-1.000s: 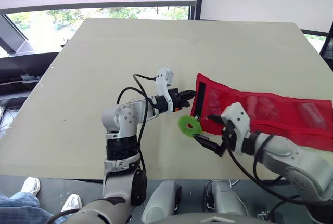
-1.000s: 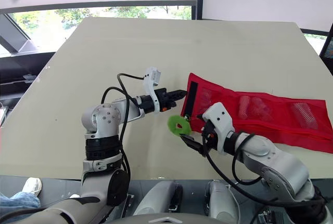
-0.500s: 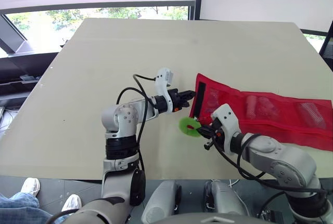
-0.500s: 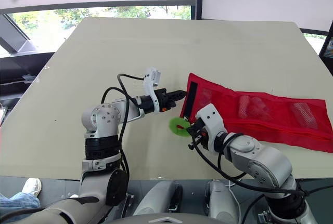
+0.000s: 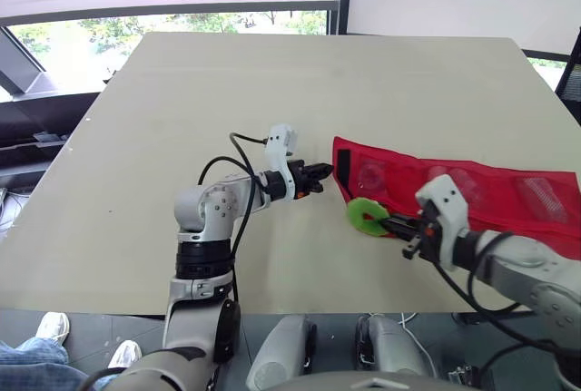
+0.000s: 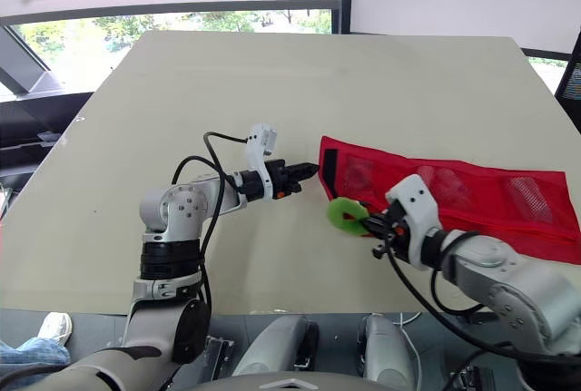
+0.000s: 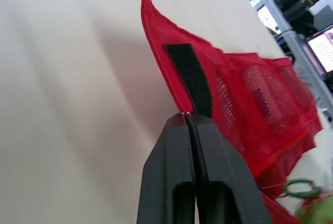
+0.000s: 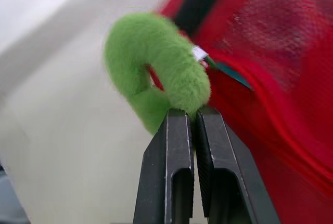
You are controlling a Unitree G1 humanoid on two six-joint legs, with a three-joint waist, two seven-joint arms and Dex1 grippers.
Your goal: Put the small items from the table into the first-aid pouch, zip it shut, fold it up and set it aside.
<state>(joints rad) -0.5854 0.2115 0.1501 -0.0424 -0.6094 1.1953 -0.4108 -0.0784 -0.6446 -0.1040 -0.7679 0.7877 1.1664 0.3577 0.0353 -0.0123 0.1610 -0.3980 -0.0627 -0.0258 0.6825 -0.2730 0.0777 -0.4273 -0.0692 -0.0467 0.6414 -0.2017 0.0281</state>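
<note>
Left wrist view: pouch [image 7: 244,78] corner is pinched by left gripper [image 7: 190,117]. Right wrist view: green ring [image 8: 156,63], at pouch's 8 o'clock, is clamped by right gripper [image 8: 193,112].

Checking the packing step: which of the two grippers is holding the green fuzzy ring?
The right gripper, shut on the green fuzzy ring by the red pouch. The left gripper is instead shut on the pouch's corner near the black strip.

The right gripper [image 5: 388,222] has pulled the green ring [image 5: 367,216] rightward along the pouch [image 5: 472,187].
</note>
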